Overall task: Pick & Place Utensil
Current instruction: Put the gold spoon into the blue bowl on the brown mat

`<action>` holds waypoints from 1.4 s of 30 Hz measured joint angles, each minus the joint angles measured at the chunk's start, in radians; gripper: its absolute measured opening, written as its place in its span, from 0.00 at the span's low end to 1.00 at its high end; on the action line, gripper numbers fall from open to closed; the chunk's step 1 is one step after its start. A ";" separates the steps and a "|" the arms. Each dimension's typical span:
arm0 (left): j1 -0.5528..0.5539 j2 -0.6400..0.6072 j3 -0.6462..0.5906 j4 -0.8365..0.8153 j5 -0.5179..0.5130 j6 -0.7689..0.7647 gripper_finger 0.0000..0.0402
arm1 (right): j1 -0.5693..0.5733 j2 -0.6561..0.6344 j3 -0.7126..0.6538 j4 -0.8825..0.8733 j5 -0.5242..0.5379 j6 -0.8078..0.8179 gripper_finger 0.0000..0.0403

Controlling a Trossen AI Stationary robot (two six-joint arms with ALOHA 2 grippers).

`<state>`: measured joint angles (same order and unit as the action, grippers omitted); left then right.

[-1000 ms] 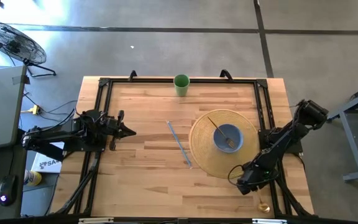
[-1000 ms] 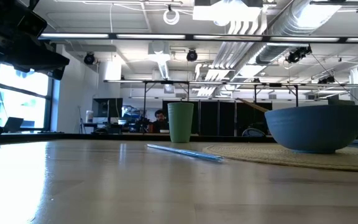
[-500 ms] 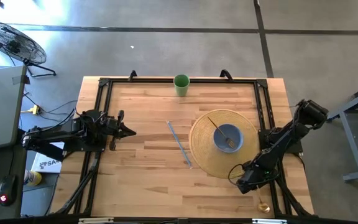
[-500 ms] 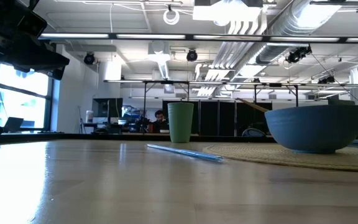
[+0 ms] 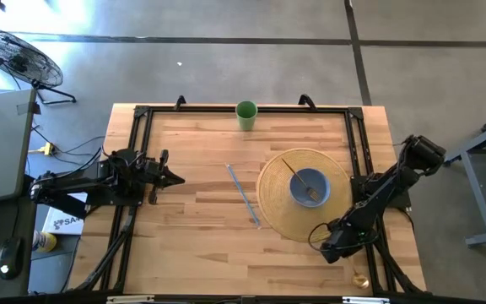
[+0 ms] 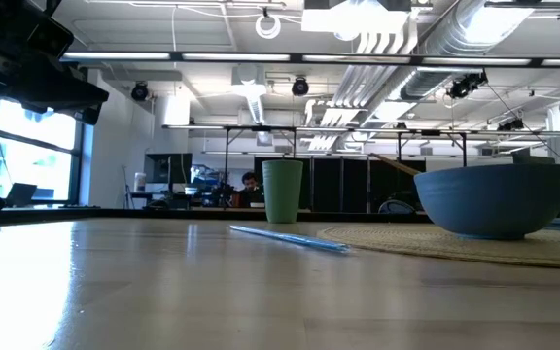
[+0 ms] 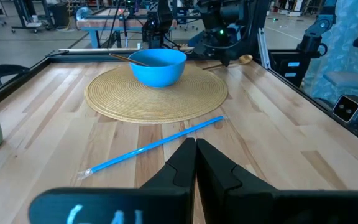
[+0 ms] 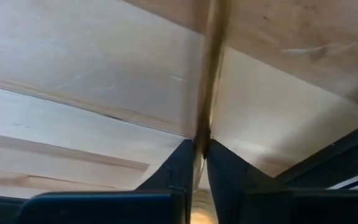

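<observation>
My right gripper (image 5: 331,251) sits near the table's near right corner, shut on a thin gold spoon. The spoon's bowl (image 5: 360,278) sticks out toward the near edge and also shows in the left wrist view as spoon bowl (image 7: 245,60). A blue bowl (image 5: 310,186) stands on a round woven mat (image 5: 277,207), with another utensil (image 5: 294,169) leaning on the bowl's rim. A blue straw (image 5: 244,196) lies flat on the wood, left of the mat. My left gripper (image 7: 196,152) waits, shut, at the table's left edge, pointing toward the straw (image 7: 154,146). My right gripper pinches the gold spoon's handle (image 8: 199,140) between its two fingers (image 8: 178,167). The handle runs on past the fingertips over the wood. The spoon lies about level and low over the table; whether it touches the wood I cannot tell.
A green cup (image 5: 246,115) stands at the middle of the far edge, also seen as cup (image 6: 282,191) in the low view. A black frame (image 5: 142,114) runs round the table. Bare wood lies between the straw and my left gripper.
</observation>
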<state>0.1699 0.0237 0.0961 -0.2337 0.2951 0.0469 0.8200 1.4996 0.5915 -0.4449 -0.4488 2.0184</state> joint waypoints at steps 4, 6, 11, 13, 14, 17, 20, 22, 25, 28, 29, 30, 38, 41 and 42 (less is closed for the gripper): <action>0.000 0.000 0.000 0.000 0.000 0.000 0.02 | -0.001 0.000 0.000 0.002 -0.011 -0.003 0.03; 0.000 0.000 0.000 0.000 0.000 0.000 0.02 | -0.001 0.000 0.000 0.004 -0.013 -0.003 0.04; 0.000 0.000 0.000 0.000 0.000 0.000 0.02 | -0.001 0.000 0.016 0.002 -0.009 -0.004 0.09; 0.000 0.000 0.000 0.000 0.000 0.000 0.02 | -0.002 0.000 0.025 0.005 -0.005 -0.015 0.09; 0.000 0.000 0.000 0.000 0.000 0.000 0.02 | -0.005 0.000 0.028 0.011 -0.006 -0.022 0.08; 0.000 0.000 0.000 0.000 0.000 0.000 0.02 | -0.018 -0.004 0.028 0.023 -0.009 -0.048 0.04; 0.000 0.000 0.000 0.000 0.000 0.000 0.02 | -0.038 -0.019 0.028 0.047 -0.012 -0.080 0.03; 0.000 0.000 0.000 0.000 0.000 0.000 0.02 | -0.047 -0.031 0.029 0.048 -0.002 -0.092 0.03; 0.000 0.000 0.000 0.000 0.000 0.000 0.02 | -0.055 -0.050 0.029 0.049 0.044 -0.107 0.04; 0.000 0.000 0.000 0.000 0.000 0.000 0.02 | -0.064 -0.054 0.044 0.041 0.079 -0.134 0.04; 0.000 0.000 0.000 0.000 0.000 0.000 0.02 | -0.070 -0.054 0.055 0.038 0.089 -0.147 0.03; 0.000 0.000 0.000 0.000 0.000 0.000 0.02 | -0.077 -0.054 0.065 0.038 0.104 -0.164 0.03; 0.000 0.000 0.000 0.000 0.000 0.000 0.02 | -0.164 -0.035 0.186 -0.102 0.212 -0.406 0.04; 0.000 0.000 0.000 0.000 0.000 0.000 0.02 | -0.195 0.009 0.260 -0.178 0.220 -0.531 0.04; 0.000 0.000 0.000 0.000 0.000 0.000 0.02 | -0.203 0.029 0.290 -0.203 0.227 -0.578 0.04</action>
<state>0.1699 0.0237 0.0961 -0.2337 0.2949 0.0469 0.6169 1.5288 0.8811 -0.6480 -0.2219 1.4406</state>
